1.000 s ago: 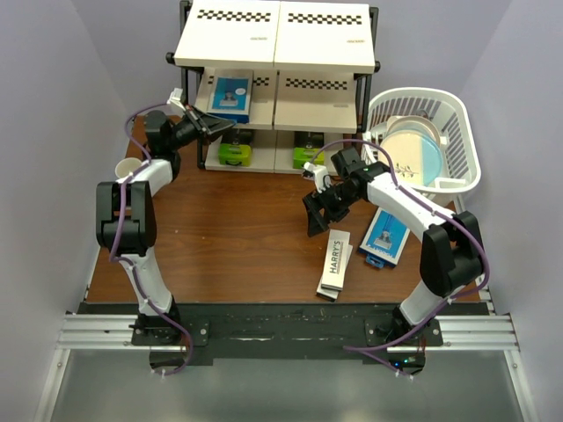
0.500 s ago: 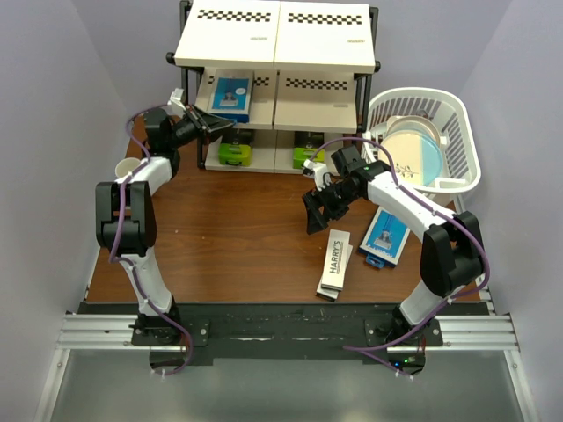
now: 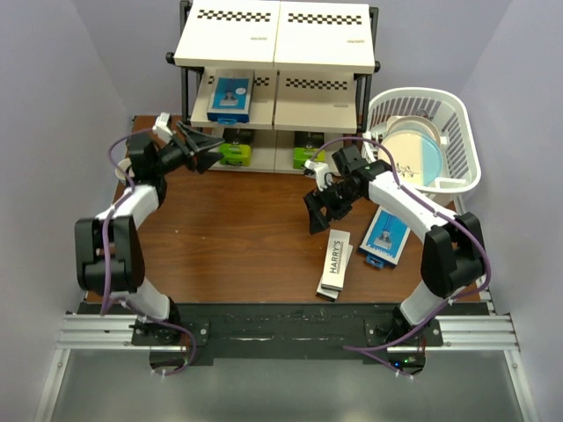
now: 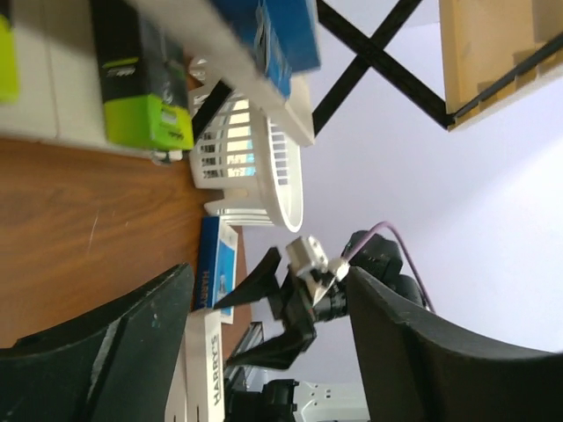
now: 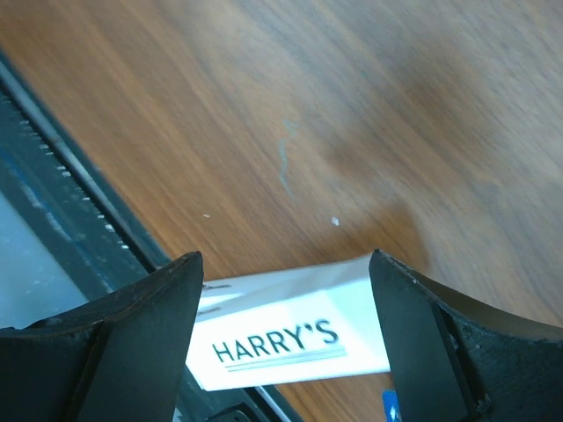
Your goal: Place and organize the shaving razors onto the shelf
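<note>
While the shelf (image 3: 274, 40) held one blue-and-white box (image 3: 230, 95) and two green-and-black boxes (image 3: 235, 152) | two HARRY'S boxes (image 3: 335, 260) and a second blue box (image 3: 385, 237) lay unplaced on the table (image 3: 237, 237) | left end effector (image 3: 209, 149) stood wide, empty | right end effector (image 3: 315, 215) hung wide over the HARRY'S boxes

White plastic basket (image 3: 459, 132) at far-right of brown wood table (image 3: 237, 229), w/ several plates leaning inside.
</note>
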Tool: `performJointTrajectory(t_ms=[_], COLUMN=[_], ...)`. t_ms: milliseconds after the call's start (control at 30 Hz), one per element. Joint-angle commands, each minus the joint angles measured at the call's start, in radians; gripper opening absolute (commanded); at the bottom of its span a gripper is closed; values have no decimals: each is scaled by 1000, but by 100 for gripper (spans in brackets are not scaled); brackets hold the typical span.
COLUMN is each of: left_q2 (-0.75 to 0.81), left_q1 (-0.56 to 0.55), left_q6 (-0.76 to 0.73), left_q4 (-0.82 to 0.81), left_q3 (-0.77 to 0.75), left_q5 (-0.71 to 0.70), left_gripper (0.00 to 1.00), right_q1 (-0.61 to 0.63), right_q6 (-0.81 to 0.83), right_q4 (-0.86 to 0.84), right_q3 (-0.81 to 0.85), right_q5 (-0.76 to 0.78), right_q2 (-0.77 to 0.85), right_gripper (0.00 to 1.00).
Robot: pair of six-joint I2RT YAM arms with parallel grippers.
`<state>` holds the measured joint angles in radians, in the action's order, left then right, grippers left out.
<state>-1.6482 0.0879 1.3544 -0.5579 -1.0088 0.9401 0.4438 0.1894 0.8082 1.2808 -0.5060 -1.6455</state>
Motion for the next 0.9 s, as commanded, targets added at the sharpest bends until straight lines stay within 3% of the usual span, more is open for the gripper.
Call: performJointTrajectory(t_ms=[0, 167, 267, 300, 400, 500, 667, 867], left_q2=[220, 307, 266, 263, 275, 284, 259, 212], left_q1=[32, 50, 47, 8, -80, -135, -140, -139], left_q6=[-176, -313, -475, -591, -705, -648, -630, -704], left_q4=[97, 283, 376, 415, 434, 345, 331, 351], left_q3=[172, 343, 290, 261, 262, 321, 323, 240], left_q5=[-13, -89, -133, -156, -242, -215, -167, -109], left_gripper=[78, 85, 82, 81, 80, 79, 78, 75], right_q1=[-49, -176, -259, -272, -312, -343, -364, -366], right_q6=[-48, -67, -96, -106, -130, -136, -143, -114], right_q4=[14, 52, 77, 82, 77, 82, 95, 83], right_q3=[-13, -142, -199, -215, -248, -239, -228, -235], right_q5=[191, 450, 524, 543, 624, 682, 727, 621], right_q2=[122, 237, 268, 289, 331, 335, 310, 210], right_gripper=[82, 86, 88, 88, 89, 89, 90, 87])
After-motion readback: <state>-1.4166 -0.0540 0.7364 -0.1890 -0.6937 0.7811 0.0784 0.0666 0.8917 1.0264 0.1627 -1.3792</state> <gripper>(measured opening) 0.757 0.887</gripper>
